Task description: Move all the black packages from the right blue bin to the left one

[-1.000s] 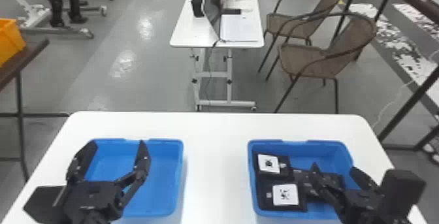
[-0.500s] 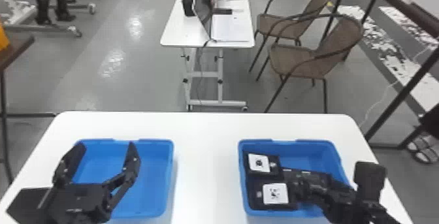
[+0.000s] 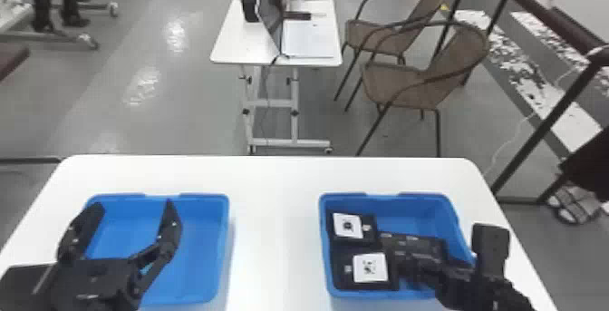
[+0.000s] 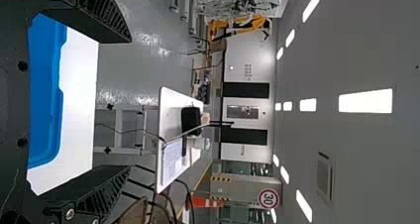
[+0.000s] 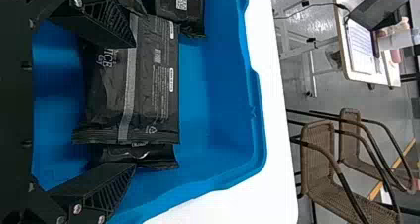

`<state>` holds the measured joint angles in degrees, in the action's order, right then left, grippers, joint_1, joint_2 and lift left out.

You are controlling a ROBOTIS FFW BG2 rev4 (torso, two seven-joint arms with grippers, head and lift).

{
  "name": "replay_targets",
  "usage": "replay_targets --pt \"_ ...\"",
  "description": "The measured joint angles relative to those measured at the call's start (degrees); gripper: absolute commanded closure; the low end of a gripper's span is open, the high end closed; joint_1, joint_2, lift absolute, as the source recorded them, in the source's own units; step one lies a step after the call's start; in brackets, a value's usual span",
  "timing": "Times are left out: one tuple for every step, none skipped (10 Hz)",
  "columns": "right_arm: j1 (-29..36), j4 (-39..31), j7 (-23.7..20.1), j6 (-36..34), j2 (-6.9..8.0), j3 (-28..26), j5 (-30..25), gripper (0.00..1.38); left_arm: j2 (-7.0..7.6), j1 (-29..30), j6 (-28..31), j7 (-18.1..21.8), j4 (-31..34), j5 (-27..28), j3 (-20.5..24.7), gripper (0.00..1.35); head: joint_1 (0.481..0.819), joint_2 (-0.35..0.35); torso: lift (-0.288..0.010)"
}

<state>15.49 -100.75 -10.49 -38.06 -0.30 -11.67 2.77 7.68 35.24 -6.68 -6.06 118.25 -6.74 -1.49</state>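
Checking from the left side, I find my left end effector [image 3: 131,210] over the left blue bin [image 3: 224,246], well left of the right blue bin [image 3: 408,217]; its fingers stand wide, with nothing between them. Inside the right bin, along its left wall, lie two black packages with white labels, the farther one [image 3: 353,238] and the nearer one [image 3: 337,271]. My right end effector [image 5: 134,105] is low in this same bin, spread wide and not gripping; in its wrist view one finger overlaps a sealed black package [image 5: 156,92], the other is past its crimped end. I judge this package light and soft, rather slippery but not fragile. I would centre on its thick middle, close gently, and avoid pulling the package partly under it [image 5: 143,159]. The right bin stands on a smooth white table [image 3: 272,237]. Beyond it, on a grey floor, there are a smaller table [image 3: 244,47] with a laptop [image 3: 272,15], then wicker chairs [image 3: 398,83], and a dark rail [image 3: 557,101] at its right.
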Motion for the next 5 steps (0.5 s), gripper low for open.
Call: replay_targets --pt "-1.1 1.8 -0.4 0.0 -0.06 0.4 0.1 0.25 0.04 0.0 0.0 0.1 0.0 0.0 0.0 0.11 0.695 -0.064 -0.04" --pt "-2.2 3.8 -2.3 0.0 -0.15 0.7 -0.2 0.43 0.11 0.0 0.1 0.2 -0.1 -0.1 0.1 0.11 0.695 -0.051 -0.04" --pt "-3.3 5.5 -4.8 0.0 -0.22 0.9 -1.0 0.89 0.24 0.0 0.2 0.3 -0.2 -0.2 0.1 0.11 0.695 -0.037 -0.04" --pt "-3.6 5.8 -5.8 -0.2 -0.23 1.1 -1.4 1.24 0.28 0.0 0.1 0.3 -0.2 -0.3 0.1 0.11 0.695 -0.031 -0.04" --pt "-3.1 4.6 -5.8 -0.2 0.04 1.3 -0.8 1.26 0.2 0.0 0.0 0.3 -0.4 -0.4 0.1 0.11 0.695 -0.024 -0.04"
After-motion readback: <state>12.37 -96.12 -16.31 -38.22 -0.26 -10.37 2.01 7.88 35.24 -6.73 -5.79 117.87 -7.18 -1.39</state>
